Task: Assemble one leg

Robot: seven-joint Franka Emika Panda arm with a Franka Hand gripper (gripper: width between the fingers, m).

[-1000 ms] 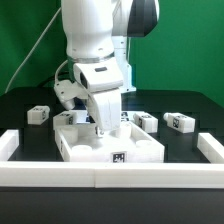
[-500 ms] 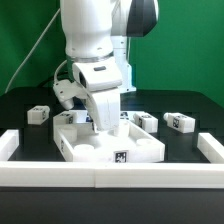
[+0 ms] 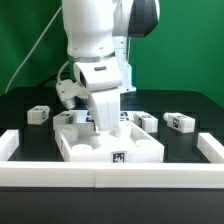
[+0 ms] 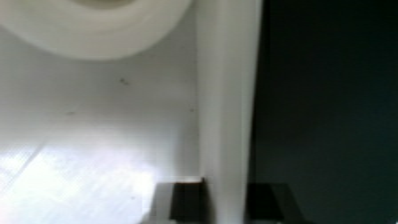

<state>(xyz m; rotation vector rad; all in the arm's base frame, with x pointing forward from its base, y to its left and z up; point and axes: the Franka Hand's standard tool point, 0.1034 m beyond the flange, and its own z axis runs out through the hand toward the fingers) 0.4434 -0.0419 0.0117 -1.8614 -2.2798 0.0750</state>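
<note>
Legs, small stubby white plastic pieces:
- left leg [image 3: 38, 114]: black-and-white square tag on its face; lies on the black counter [image 3: 20, 122] at the exterior view's left, close to another tagged piece.
- right leg [image 3: 180, 122]: tagged; on the counter at the exterior view's right.
- middle leg [image 3: 146, 120]: tagged; near the right leg.
- held leg [image 4: 222, 120]: a white bar clamped between the dark fingers of the hand [image 4: 222, 205].

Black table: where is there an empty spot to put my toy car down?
On the exterior view's right, the black patch between the tabletop piece and the right wall, in front of the right leg, is bare. On its left, so is the patch between the left leg and the left wall. The middle is crowded: arm, tabletop piece and middle leg.
</note>
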